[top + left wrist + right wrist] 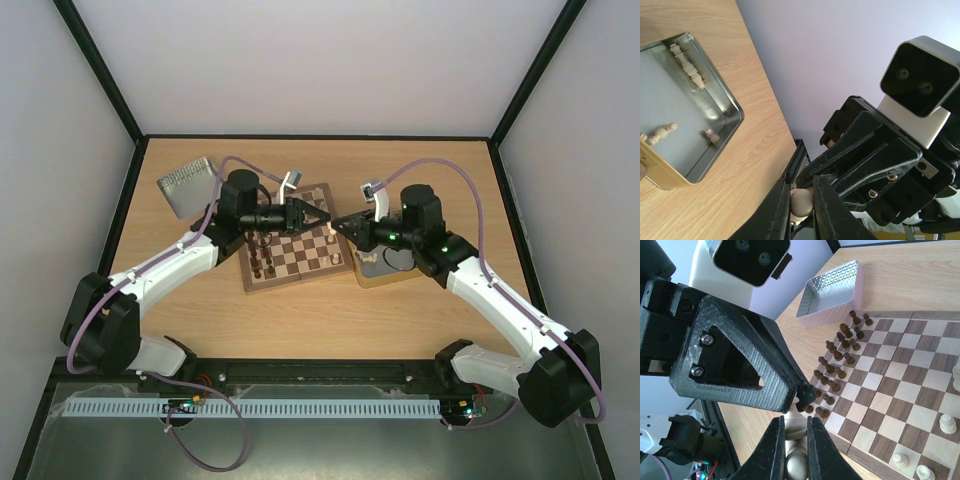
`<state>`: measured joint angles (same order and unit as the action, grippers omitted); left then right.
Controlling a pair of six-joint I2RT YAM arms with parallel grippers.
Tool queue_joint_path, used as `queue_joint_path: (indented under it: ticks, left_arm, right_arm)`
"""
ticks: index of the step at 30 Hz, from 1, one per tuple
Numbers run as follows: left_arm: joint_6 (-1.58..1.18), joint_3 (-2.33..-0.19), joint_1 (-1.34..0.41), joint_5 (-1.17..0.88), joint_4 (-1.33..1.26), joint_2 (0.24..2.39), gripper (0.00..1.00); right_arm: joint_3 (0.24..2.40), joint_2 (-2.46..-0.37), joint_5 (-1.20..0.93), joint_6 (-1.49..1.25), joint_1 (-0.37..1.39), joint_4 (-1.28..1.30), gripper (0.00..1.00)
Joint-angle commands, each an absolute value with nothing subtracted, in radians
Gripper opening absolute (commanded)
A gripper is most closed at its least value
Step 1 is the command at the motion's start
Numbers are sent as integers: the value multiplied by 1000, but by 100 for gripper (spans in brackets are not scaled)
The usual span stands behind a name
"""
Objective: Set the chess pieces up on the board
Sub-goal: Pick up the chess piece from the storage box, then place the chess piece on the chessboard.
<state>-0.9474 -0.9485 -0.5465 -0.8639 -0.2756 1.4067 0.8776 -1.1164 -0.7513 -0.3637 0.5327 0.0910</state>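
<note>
While tip to tip, left claw (325,217) and right claw (339,223) tight on a piece (796,463).

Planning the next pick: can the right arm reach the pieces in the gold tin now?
Probably not yet: the tin lies close by, but the right end effector is shut on a piece the left end effector also grips.

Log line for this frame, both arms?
left jaws: shut on cream piece | right jaws: shut on same piece | where: above board | phase: arm-to-arm handover, neither released
</note>
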Motion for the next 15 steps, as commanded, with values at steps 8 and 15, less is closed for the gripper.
queue_joint_path:
  ticks: [8,15]
  left_arm:
    - [-734,-1018,-540,-667,-31,1399,6]
    - [-578,-1065,-556,-84,216,1441,5]
  right_arm:
    - [868,-1100,-601,-360,540,81,2]
    - [873,-1132,-371,-373,540,148,2]
